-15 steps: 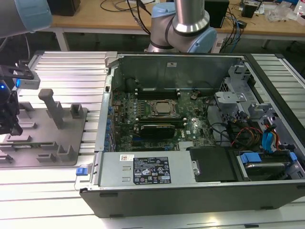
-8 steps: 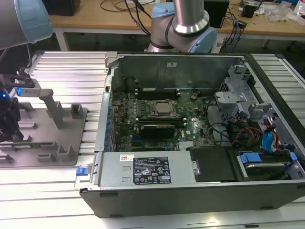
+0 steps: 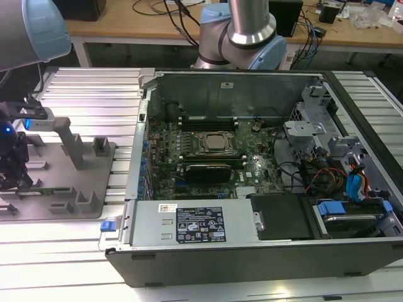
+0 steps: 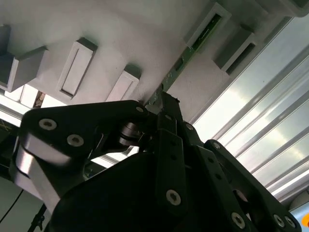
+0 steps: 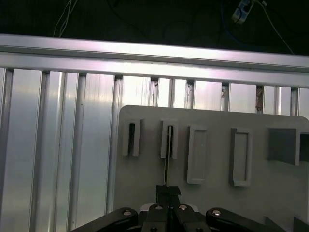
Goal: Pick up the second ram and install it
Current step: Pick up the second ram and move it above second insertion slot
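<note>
First wrist view: the gripper (image 5: 167, 192) is closed above the second ram (image 5: 166, 169), standing edgewise in a slot of the grey holder plate (image 5: 140, 193) on the ribbed aluminium table (image 5: 58, 145); a cabled desk (image 3: 119, 28) stands behind.

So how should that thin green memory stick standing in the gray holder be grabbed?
Pinch its two flat faces, on the stretch clear of the slotted block, coming from above: the second ram stands on edge on the gray holder, thin edge up. The end effector is closed above it now.
</note>
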Controlling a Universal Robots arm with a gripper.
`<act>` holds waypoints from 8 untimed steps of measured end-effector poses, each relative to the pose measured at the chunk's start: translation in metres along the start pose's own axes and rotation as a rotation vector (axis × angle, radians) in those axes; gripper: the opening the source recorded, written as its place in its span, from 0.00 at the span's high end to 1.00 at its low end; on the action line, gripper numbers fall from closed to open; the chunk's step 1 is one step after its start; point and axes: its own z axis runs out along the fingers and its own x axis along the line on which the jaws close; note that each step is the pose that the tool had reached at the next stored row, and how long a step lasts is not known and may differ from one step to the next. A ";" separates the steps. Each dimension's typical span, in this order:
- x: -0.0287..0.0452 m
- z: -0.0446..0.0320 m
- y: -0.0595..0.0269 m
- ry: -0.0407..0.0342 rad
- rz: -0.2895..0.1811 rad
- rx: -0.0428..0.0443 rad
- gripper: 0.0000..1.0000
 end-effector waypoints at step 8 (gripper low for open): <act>-0.0012 0.0094 0.0014 0.0007 -0.001 0.0006 0.78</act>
